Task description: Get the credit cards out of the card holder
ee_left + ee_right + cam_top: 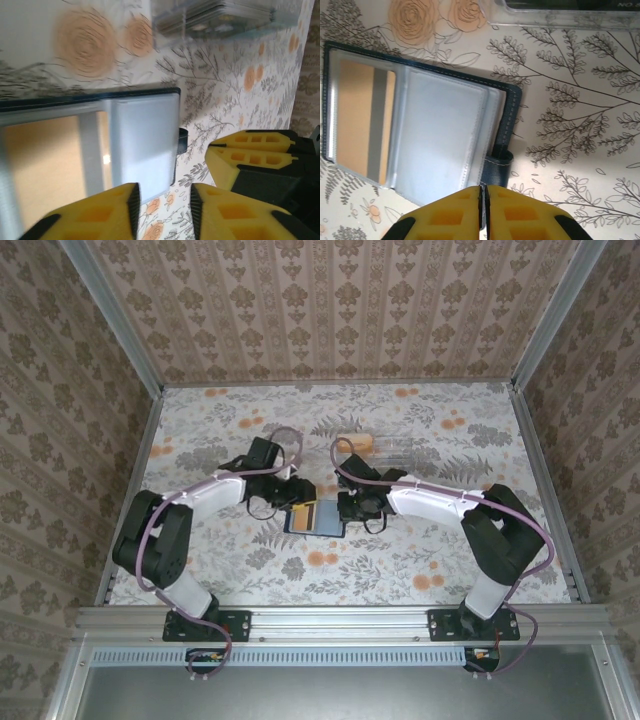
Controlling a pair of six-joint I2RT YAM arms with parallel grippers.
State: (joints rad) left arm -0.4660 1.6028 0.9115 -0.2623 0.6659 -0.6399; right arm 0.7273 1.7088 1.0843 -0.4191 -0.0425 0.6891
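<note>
The card holder (326,521) lies open on the flowered table between both grippers, its dark navy rim around blue-grey pockets (445,135). An orange card with a grey stripe (360,120) sits in its left pocket and is also seen close up as the orange card (45,160) in the left wrist view. My right gripper (483,192) is part open by the card holder's navy strap at its right edge. My left gripper (165,195) is open at the holder's other side, one finger by the holder's corner (150,185) and bare table showing in the gap.
A clear plastic box (398,452) lies on the table behind the holder, with a small orange thing (357,443) beside it. The box (570,10) runs along the top of the right wrist view. Patterned walls close in the table on three sides.
</note>
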